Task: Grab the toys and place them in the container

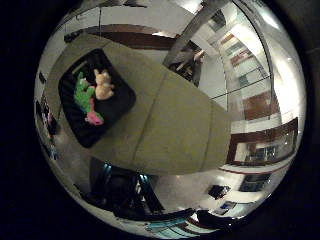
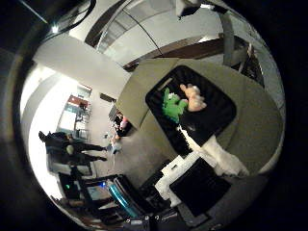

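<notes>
Hovering well above the black container (image 1: 120, 100) holding toys (image 1: 85, 97), fingers (image 2: 219, 156) state unclear

Both palm cameras look down from high above the bench (image 1: 175, 125), well clear of it. The little finger side view takes in the whole benchtop with the black container (image 1: 120, 102) toward 10 o'clock and room floor around. The thumb side view faces more outward, the container at about 1 o'clock and the hand (image 2: 207, 168) intruding near 5 o'clock. Both views share bench and container.
</notes>
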Robot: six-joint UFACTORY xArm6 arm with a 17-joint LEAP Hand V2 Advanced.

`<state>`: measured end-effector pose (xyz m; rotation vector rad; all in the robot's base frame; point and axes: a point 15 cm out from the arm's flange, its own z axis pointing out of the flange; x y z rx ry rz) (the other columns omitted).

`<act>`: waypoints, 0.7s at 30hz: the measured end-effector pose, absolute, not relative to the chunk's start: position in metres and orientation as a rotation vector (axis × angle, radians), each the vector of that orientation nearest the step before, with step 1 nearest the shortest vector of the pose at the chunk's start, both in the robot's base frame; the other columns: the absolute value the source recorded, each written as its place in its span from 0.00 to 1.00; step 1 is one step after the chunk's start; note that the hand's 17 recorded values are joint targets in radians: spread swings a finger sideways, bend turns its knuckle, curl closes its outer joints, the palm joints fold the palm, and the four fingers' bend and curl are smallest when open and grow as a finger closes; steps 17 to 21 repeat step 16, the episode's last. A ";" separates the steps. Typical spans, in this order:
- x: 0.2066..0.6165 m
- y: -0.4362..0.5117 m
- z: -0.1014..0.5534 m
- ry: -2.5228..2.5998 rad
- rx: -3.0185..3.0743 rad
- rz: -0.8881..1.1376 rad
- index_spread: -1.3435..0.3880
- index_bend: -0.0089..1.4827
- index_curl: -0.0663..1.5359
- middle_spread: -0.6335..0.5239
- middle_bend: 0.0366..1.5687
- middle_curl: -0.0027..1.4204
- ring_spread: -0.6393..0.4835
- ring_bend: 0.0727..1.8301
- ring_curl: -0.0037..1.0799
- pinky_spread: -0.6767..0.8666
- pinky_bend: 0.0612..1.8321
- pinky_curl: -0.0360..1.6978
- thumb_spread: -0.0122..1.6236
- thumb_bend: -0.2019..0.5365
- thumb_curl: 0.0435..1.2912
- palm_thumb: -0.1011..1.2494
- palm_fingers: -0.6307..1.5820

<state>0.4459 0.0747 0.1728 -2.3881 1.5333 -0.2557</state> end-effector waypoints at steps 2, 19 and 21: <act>0.446 0.052 0.173 1.562 -2.380 -0.265 0.53 0.14 0.27 0.54 0.10 0.23 0.73 0.18 0.18 0.72 0.31 0.07 0.67 0.24 0.34 0.61 0.41; 0.426 -0.117 0.146 1.815 -2.316 -0.254 0.53 0.14 0.28 0.55 0.10 0.22 0.73 0.13 0.18 0.72 0.30 0.02 0.67 0.24 0.33 0.61 0.43; 0.426 -0.117 0.146 1.815 -2.316 -0.254 0.53 0.14 0.28 0.55 0.10 0.22 0.73 0.13 0.18 0.72 0.30 0.02 0.67 0.24 0.33 0.61 0.43</act>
